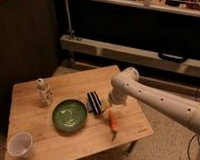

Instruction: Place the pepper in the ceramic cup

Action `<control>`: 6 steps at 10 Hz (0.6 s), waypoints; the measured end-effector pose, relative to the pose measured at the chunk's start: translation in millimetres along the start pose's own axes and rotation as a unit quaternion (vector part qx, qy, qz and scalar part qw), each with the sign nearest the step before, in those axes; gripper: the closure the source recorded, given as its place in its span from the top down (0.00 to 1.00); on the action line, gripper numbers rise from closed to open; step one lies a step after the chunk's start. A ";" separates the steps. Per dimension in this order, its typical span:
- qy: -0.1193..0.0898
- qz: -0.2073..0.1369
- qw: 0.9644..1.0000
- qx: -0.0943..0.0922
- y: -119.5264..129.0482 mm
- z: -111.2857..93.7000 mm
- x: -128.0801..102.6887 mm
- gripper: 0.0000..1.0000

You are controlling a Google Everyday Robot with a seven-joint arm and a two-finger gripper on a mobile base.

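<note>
The orange pepper [113,121] lies on the wooden table [61,138] near its right front edge, green stem end toward the front. The white ceramic cup [20,144] stands at the table's front left corner, far from the pepper. My gripper [110,103] hangs at the end of the white arm, just above and behind the pepper's top end, between it and the black striped block [95,102]. It holds nothing that I can see.
A green plate [70,114] sits mid-table between cup and pepper. A whitish patterned bottle [43,91] stands at the left back. Metal shelving [144,54] runs behind the table. The floor lies to the right.
</note>
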 end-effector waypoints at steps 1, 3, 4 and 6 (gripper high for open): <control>-0.002 -0.001 1.000 -0.003 -0.4 2.2 -4.4 0.80; -0.002 -0.004 1.000 -0.013 5.1 6.1 -14.0 0.80; -0.002 -0.005 1.000 -0.015 7.8 8.6 -19.3 0.80; -0.001 -0.017 1.000 -0.014 9.4 19.0 -25.2 0.80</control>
